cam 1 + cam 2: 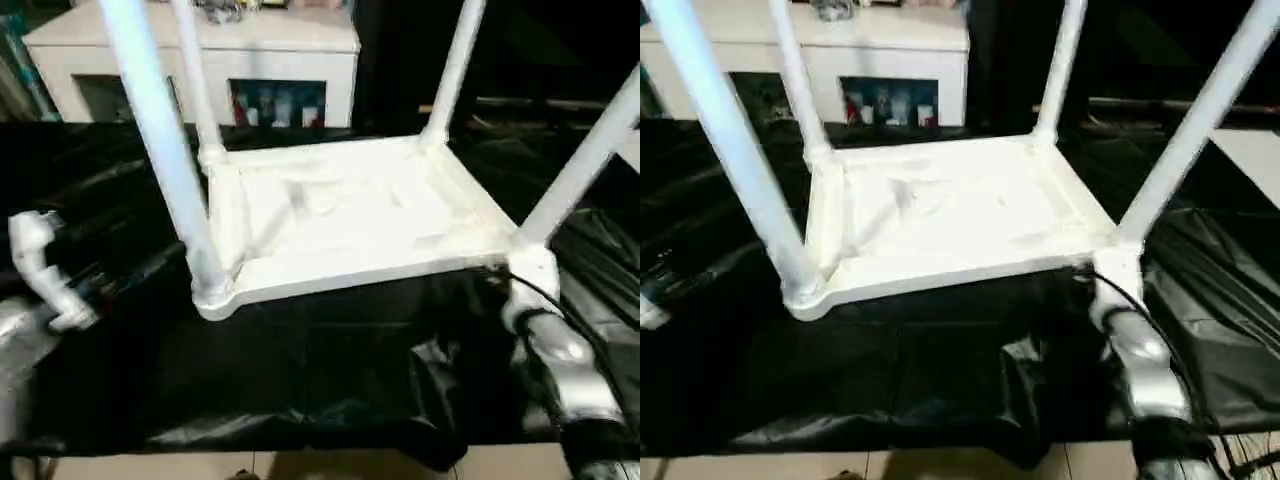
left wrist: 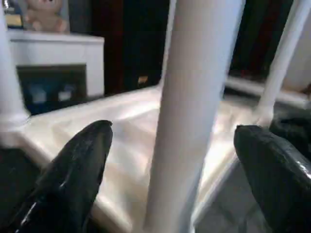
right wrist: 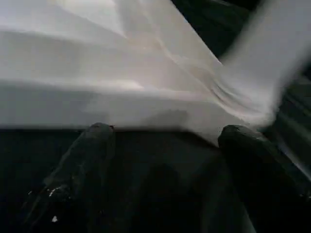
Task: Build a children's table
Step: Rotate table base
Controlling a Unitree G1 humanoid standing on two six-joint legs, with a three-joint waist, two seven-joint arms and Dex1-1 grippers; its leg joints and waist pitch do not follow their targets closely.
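White plastic, all of it: the children's table point(image 1: 340, 215) lies upside down on the black-draped table point(image 1: 300, 380), ribbed underside up, with four legs point(image 1: 160, 150) standing in its corner sockets. By my judgement the assembly is nearly finished; what remains is seating each leg firmly, then turning the whole thing over.

In the head view, the near leg at about 9 o'clock of the top is the one I'm lined up on. My left claw point(image 2: 175, 160) stands wide apart, its fingers point(image 2: 73, 170) on either side of that leg, holding nothing that I can see. The next move, as I read it, is to swing the whole upturned table round on the black cover.

My right claw point(image 3: 160, 145) sits at the 4 o'clock corner, also spread apart, fingers point(image 3: 87, 155) just short of the top's edge; whether they touch it I cannot tell. Behind, at 12 o'clock, stands a white cabinet point(image 1: 200, 60).
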